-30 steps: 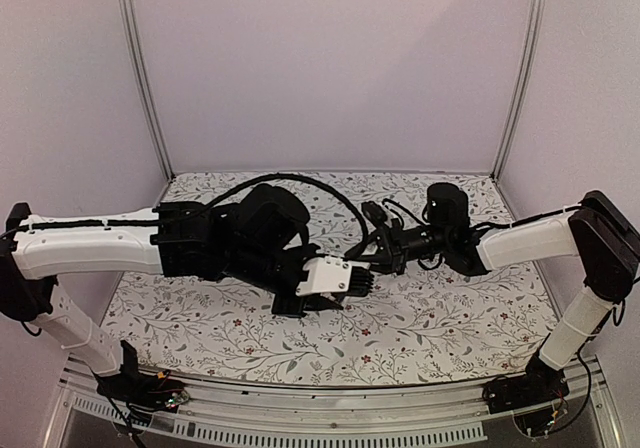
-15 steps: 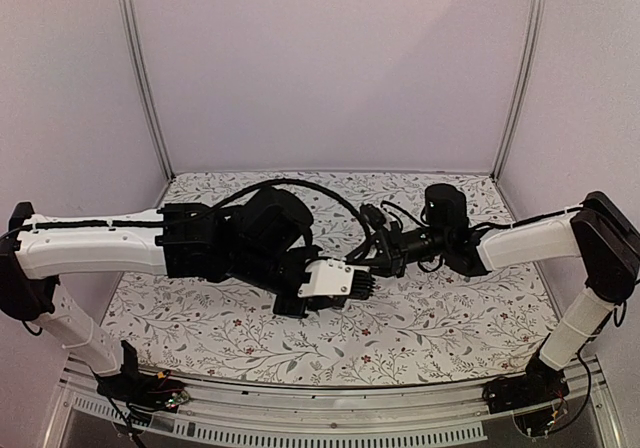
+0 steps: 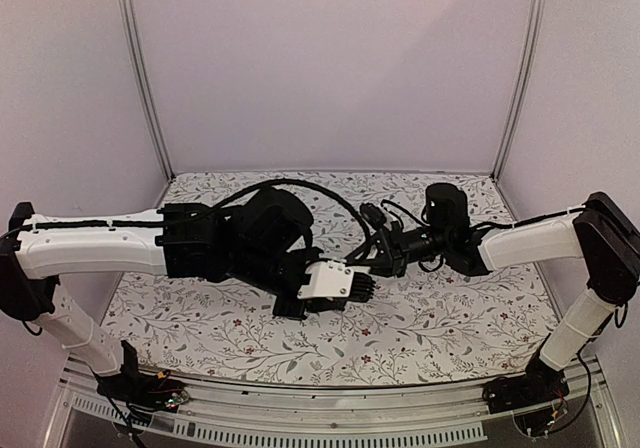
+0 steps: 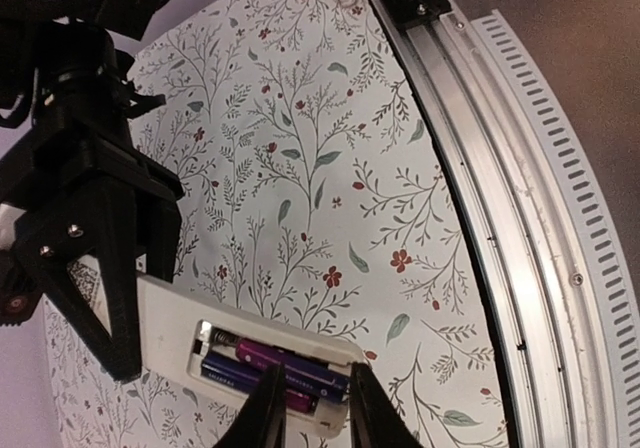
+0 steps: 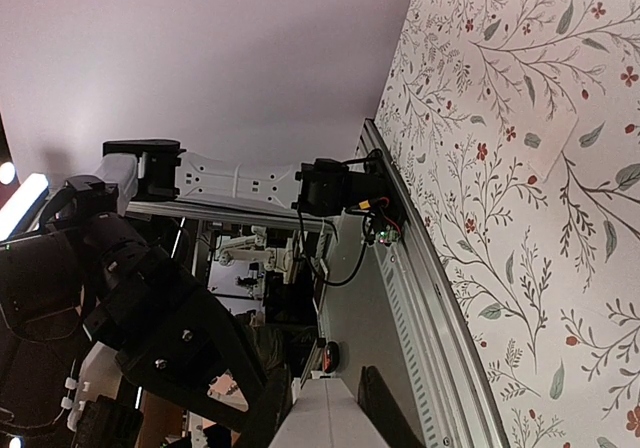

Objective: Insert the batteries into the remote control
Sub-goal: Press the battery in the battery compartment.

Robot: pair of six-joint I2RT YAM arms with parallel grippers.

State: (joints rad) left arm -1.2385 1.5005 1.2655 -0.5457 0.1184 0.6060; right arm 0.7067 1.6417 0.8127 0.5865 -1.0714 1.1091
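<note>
soft, even overhead light here; i see faint shadows under the arms on the table [image 3: 450, 318]. top view bows at its edges. the rail [image 4: 515, 258] glares, the white remote control [image 4: 170, 323] holds detail, the right gripper [image 5: 322, 380] looks sharp.
</note>
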